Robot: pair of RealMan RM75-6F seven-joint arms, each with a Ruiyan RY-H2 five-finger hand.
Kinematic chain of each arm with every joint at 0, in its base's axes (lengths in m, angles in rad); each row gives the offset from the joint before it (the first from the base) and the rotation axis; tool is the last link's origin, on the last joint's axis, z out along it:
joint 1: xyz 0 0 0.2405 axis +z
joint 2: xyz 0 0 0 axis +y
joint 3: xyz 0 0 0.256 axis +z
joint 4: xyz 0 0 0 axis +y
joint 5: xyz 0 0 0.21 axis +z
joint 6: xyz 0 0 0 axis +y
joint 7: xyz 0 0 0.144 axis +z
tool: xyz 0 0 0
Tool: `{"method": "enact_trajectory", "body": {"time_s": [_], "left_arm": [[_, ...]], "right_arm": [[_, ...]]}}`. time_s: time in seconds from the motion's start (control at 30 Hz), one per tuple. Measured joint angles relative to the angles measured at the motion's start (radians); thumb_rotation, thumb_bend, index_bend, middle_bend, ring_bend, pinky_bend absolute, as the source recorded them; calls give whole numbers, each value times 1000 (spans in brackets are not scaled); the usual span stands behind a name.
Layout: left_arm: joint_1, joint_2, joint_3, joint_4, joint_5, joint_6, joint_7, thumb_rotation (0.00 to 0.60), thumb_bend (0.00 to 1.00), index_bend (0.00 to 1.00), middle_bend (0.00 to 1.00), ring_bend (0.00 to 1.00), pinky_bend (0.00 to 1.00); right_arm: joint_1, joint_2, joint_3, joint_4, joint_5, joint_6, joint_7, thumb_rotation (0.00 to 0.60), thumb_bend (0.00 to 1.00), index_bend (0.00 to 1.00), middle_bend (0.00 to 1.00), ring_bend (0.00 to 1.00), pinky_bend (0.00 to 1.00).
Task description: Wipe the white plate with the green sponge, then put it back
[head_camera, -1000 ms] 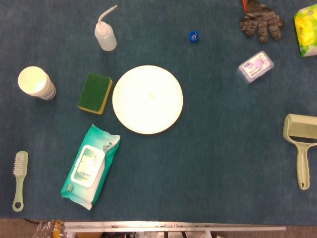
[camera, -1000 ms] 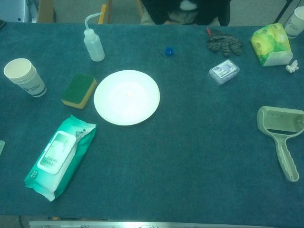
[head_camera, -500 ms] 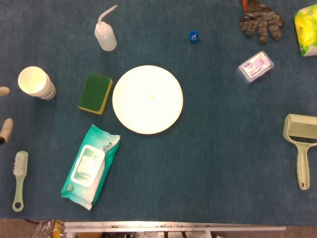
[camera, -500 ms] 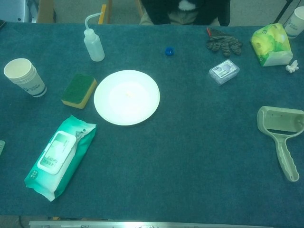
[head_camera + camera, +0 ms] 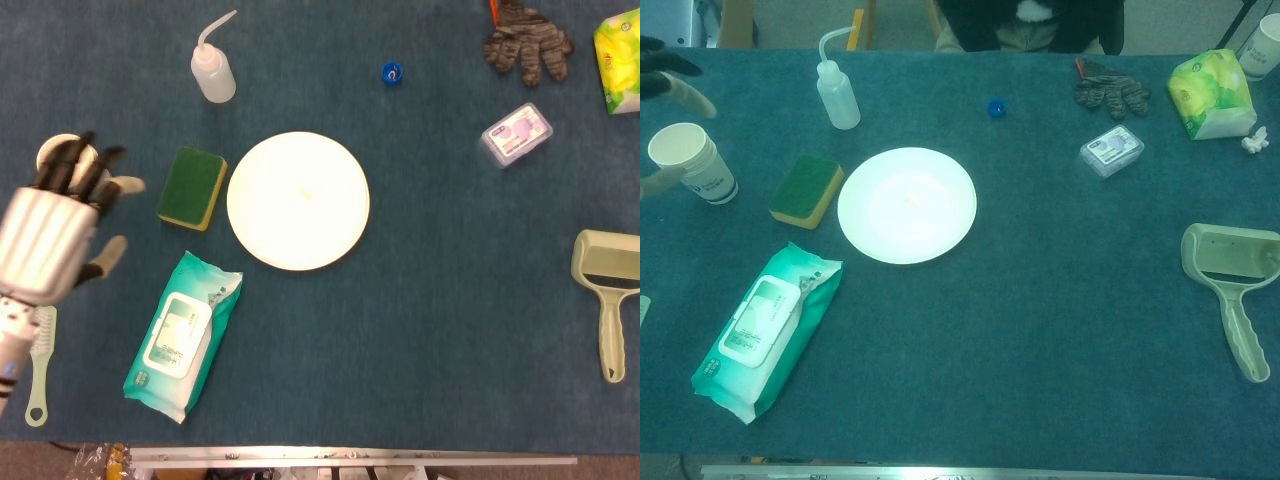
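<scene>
Left hand open over left edge of table, sponge and plate untouched.

Near left: wet-wipes pack (image 5: 180, 337) lies flat, a small brush (image 5: 38, 362) left of it at the table edge. Near right: a small dustpan-like scoop with a handle is seen. Left hand (image 5: 50, 240) is held above the table at far left, fingers (image 5: 78, 165) spread, nothing held; fingertips overlap the paper cup (image 5: 690, 160) in head view. Green sponge (image 5: 192, 187) lies just left of the white plate (image 5: 298, 200), apart from the hand. Further back: squeeze bottle (image 5: 212, 72), blue cap (image 5: 392, 72), small clear box (image 5: 516, 134), glove (image 5: 527, 42), yellow-green packet (image 5: 1212, 94). Right hand is not seen in either view.
</scene>
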Motion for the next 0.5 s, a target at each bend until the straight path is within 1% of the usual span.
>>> {"method": "enact_trajectory", "body": {"time_s": [0.03, 0.1, 0.17, 0.2, 0.23, 0.33, 0.37, 0.5], "left_arm": [[-15, -4, -1, 1, -5, -23, 15, 598, 296, 295, 130, 0, 22], [-48, -16, -4, 7, -25, -75, 51, 573, 296, 293, 127, 0, 22], [-77, -34, -8, 17, -57, -117, 85, 534, 296, 290, 123, 0, 22], [-88, -42, -10, 23, -73, -132, 98, 525, 295, 289, 121, 0, 22], [-98, -51, -12, 29, -90, -144, 110, 503, 293, 287, 117, 0, 22], [-126, -81, -19, 51, -153, -179, 151, 406, 278, 282, 106, 0, 22], [-137, -96, -23, 61, -179, -189, 169, 384, 275, 281, 105, 0, 22], [-169, -150, -33, 104, -263, -211, 228, 342, 273, 275, 95, 0, 22]], "right_arm": [[-1, 1, 0, 1, 1, 0, 0, 600, 388, 390, 394, 244, 450], [-1, 1, 0, 1, 2, 0, -1, 600, 388, 390, 394, 244, 450], [-1, 0, 0, 2, 3, -2, -3, 600, 388, 389, 394, 244, 450], [0, -1, 0, 3, 4, -3, -4, 600, 388, 389, 394, 244, 450], [1, -2, 0, 3, 4, -4, -5, 600, 388, 389, 394, 244, 450], [3, -3, 1, 3, 5, -8, -8, 600, 388, 389, 393, 244, 450], [4, -3, 2, 3, 6, -8, -8, 600, 388, 389, 394, 244, 450], [6, -3, 3, 5, 9, -13, -9, 600, 387, 389, 394, 244, 450]]}}
